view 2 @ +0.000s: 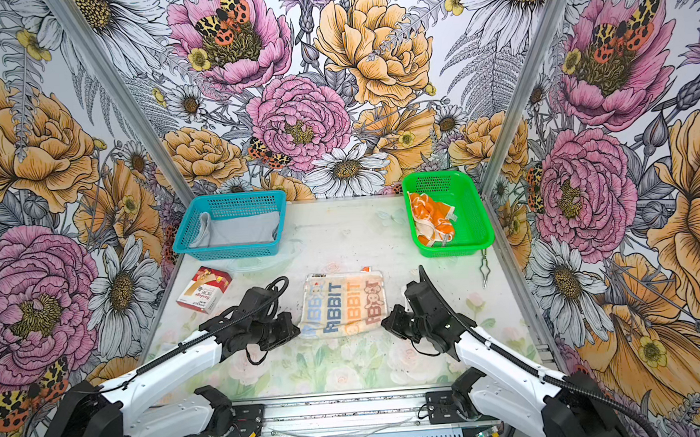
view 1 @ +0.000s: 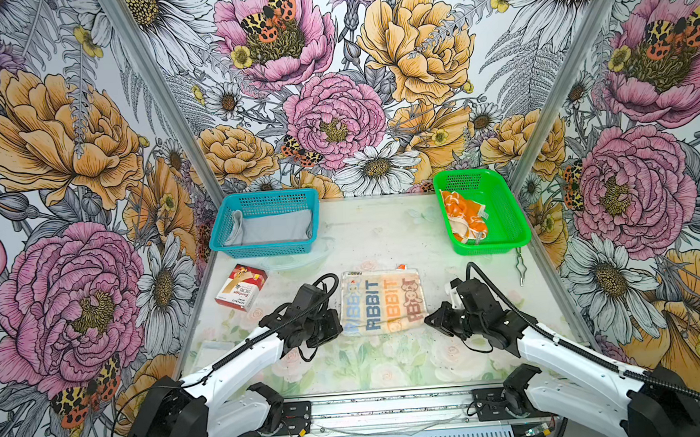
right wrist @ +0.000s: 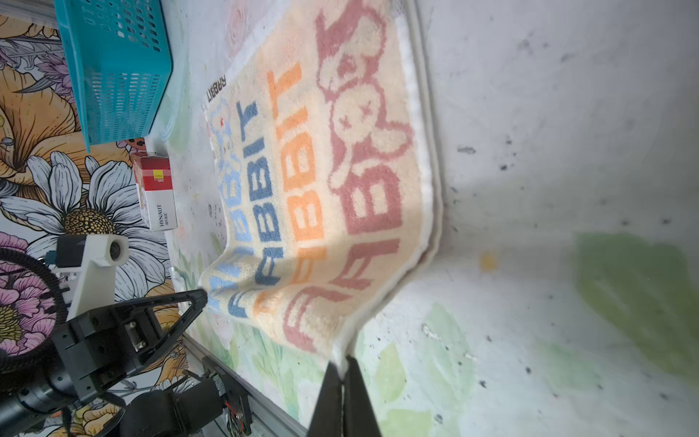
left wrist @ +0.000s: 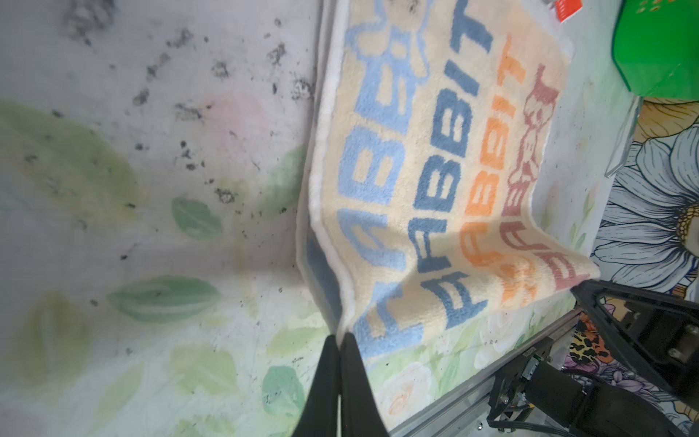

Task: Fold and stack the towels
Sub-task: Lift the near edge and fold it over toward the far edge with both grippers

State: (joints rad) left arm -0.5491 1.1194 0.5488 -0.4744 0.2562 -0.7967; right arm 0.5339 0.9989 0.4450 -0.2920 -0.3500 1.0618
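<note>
The cream towel with RABBIT lettering [view 1: 380, 301] [view 2: 343, 303] lies folded double in the middle of the table. Its near edge is lifted a little. My left gripper [view 1: 340, 330] [left wrist: 339, 338] is shut on the towel's near left corner [left wrist: 435, 170]. My right gripper [view 1: 426, 319] [right wrist: 343, 365] is shut on its near right corner [right wrist: 321, 189]. A grey towel [view 1: 274, 226] lies in the blue basket [view 1: 270, 195] at the back left. An orange and white towel [view 1: 463, 219] lies crumpled in the green basket [view 1: 502, 214] at the back right.
A red-and-white cardboard box [view 1: 241, 287] stands left of the towel, in front of the blue basket. A small metal clip [view 1: 520, 265] lies by the right wall. A flat pale packet [view 1: 215, 350] lies near the left arm. Floral walls close in three sides.
</note>
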